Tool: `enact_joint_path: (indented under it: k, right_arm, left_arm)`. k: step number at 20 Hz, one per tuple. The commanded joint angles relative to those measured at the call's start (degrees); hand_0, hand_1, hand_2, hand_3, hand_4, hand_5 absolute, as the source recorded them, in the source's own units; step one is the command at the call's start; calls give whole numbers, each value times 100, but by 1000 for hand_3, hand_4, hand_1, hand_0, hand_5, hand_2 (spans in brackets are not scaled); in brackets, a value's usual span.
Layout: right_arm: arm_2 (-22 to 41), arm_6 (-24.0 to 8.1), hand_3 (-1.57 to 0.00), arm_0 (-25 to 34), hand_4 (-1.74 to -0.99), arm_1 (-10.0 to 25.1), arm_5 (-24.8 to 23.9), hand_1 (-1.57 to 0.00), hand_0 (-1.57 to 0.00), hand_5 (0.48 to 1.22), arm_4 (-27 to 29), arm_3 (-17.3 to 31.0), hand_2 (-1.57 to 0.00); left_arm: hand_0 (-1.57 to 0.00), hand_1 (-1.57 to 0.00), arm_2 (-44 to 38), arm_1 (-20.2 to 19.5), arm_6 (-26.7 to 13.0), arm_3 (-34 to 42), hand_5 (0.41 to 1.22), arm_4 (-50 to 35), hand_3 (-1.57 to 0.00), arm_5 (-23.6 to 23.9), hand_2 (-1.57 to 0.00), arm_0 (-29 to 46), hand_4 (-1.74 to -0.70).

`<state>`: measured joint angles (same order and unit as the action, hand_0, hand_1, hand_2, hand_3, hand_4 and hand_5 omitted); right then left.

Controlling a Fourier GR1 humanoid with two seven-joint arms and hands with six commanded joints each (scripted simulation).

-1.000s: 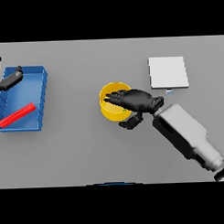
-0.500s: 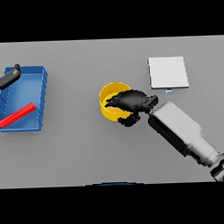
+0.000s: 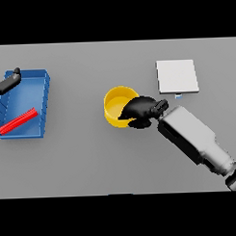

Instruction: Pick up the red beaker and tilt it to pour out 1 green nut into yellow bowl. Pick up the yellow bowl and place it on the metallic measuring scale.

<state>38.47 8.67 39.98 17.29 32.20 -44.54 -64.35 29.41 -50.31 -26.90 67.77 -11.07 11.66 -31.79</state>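
The yellow bowl (image 3: 116, 104) stands at the table's middle. My right hand (image 3: 141, 111) is at its right side, with fingers curled over the right rim and into the bowl, hiding that part. I see no green nut inside the bowl. The red beaker (image 3: 17, 121) lies on its side in the blue tray (image 3: 42, 101) at the left. My left hand (image 3: 7, 83) hovers over the tray's far left corner, fingers relaxed and holding nothing. The metallic measuring scale (image 3: 176, 76) is a pale square plate at the back right, beyond the bowl.
The blue tray's raised walls stand at the left edge of the table. My right forearm (image 3: 193, 139) stretches diagonally from the lower right toward the bowl. Grey table surface lies between the bowl and the scale.
My right hand has drawn back from over the bowl's centre to its right rim, and the fingers have curled tighter. The bowl has stayed in place. My left hand has barely shifted.
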Motion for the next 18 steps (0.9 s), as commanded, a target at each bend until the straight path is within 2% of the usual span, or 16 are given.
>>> enact_joint_path:
  k: [1,3,7,10,15,18]
  right_arm:
    - [1,-46,-1155,-2,-1694,-5,-6,-1419,-1428,1187,-1,-2,-1355]
    - [-17,-14,-1176,-95,-1711,75,-81,-1474,-1480,1199,50,-114,-1424]
    - [-181,-146,-1192,-3,-1729,266,125,-1531,-1534,1212,225,-460,-1490]
    - [-318,-318,-1377,100,-1731,484,401,-1551,-1552,1216,363,-872,-1506]
    - [-600,-893,-1286,244,-1723,692,710,-1564,-1565,1219,582,-1406,-1550]
    - [-713,-892,-1248,140,-1720,996,778,-1568,-1568,1219,734,-1594,-1560]
  left_arm:
    - [1,1,9,22,8,-44,726,17,1,-9,1,-32,-802]
    - [1,1,-27,-27,-12,80,724,-25,1,20,1,-15,-806]
    - [1,1,1,-64,-44,153,724,1,1,42,1,31,-801]
    - [1,1,5,-48,-51,90,721,30,1,38,1,-12,-798]
    - [1,1,26,5,-44,47,723,23,1,-7,1,-61,-803]
    - [1,1,5,-38,-32,78,723,29,1,-7,1,-69,-805]
